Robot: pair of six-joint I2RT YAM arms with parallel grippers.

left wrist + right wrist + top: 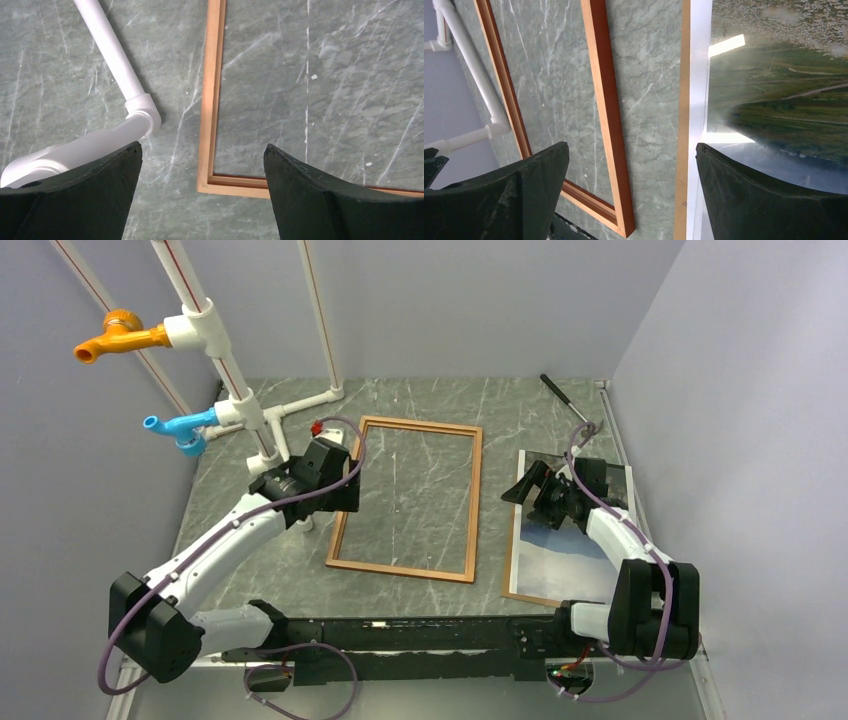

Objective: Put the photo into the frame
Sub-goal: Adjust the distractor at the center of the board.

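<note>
Left pincer [202, 150] is held wide open and empty, a corner of the frame [210, 95] seen below, between its fingers. Right pincer [632, 150] is likewise spread empty, the photo [774, 100] lying under one finger.

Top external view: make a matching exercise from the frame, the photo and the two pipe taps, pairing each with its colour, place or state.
Things
1. frame
2. photo
3. upper tap
4. lower tap

Descriptions
A. blue
B. lies flat and empty, left of the photo
C. orange
D. lies picture side up, right of the frame

Pairs: 1-B, 2-D, 3-C, 4-A
</note>
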